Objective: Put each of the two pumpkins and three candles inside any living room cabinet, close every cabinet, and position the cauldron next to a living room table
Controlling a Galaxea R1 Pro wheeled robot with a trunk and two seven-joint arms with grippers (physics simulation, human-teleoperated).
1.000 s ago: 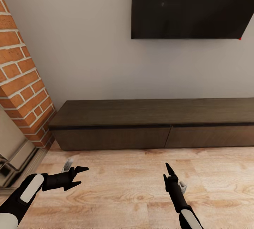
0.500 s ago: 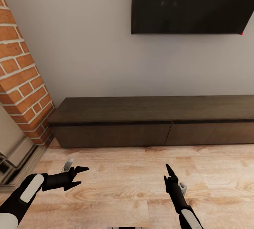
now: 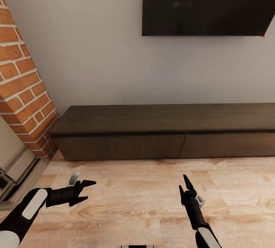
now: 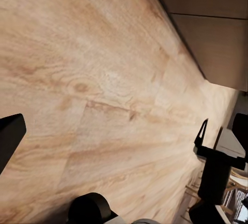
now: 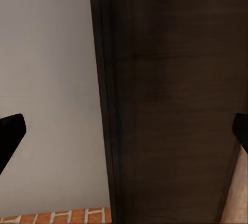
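Wooden floor (image 3: pixel 145 202) fronts the shut cabinet (image 3: pixel 160 133); both claws gape empty.

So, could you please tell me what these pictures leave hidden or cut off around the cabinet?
- Cabinet: its right end runs off the head view's edge, and its closed drawer fronts hide whatever is inside.
- Black screen on the wall: its top and right side are cropped in the head view.
- Fireplace surround: mostly cut off by the head view's left edge.
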